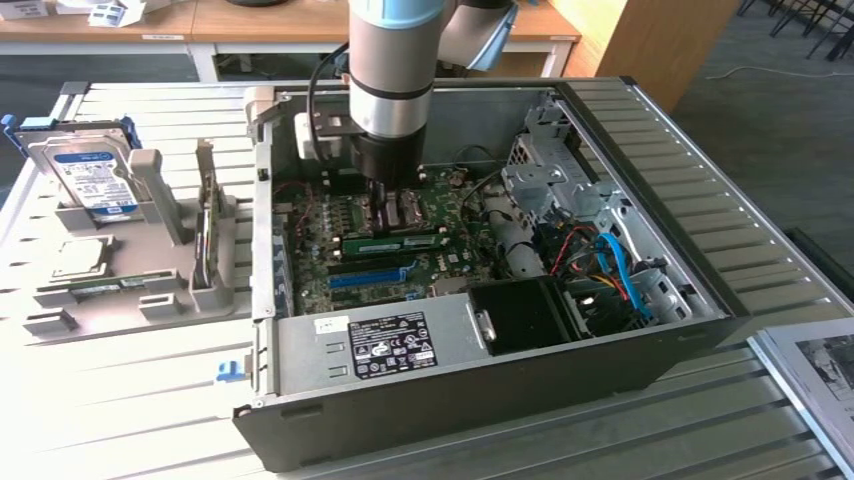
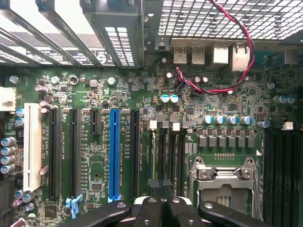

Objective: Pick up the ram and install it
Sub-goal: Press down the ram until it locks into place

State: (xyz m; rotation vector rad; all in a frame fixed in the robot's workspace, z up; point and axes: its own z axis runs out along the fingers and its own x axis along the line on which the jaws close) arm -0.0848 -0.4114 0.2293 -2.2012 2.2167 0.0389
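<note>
Ram (image 1: 394, 243): one stick, seated beneath shut tool (image 1: 388, 222).

Pale slatted bench (image 1: 120, 400) in daylight, wooden desks (image 1: 174, 25) along the back, a wooden cabinet (image 1: 647, 45) beside them, grey floor (image 1: 774, 130) beyond

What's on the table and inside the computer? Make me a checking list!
Surface: slatted metal table holding an open computer case.
Job's things: green ram stick seated in a memory slot on the motherboard, beside the blue slot.
Clutter: grey stand with a hard drive.
Grippers: gripper shut, directly over the ram stick; a grip cannot be told.
Cables: blue cables; red-black wire.
Surroundings: wooden desks behind.
</note>
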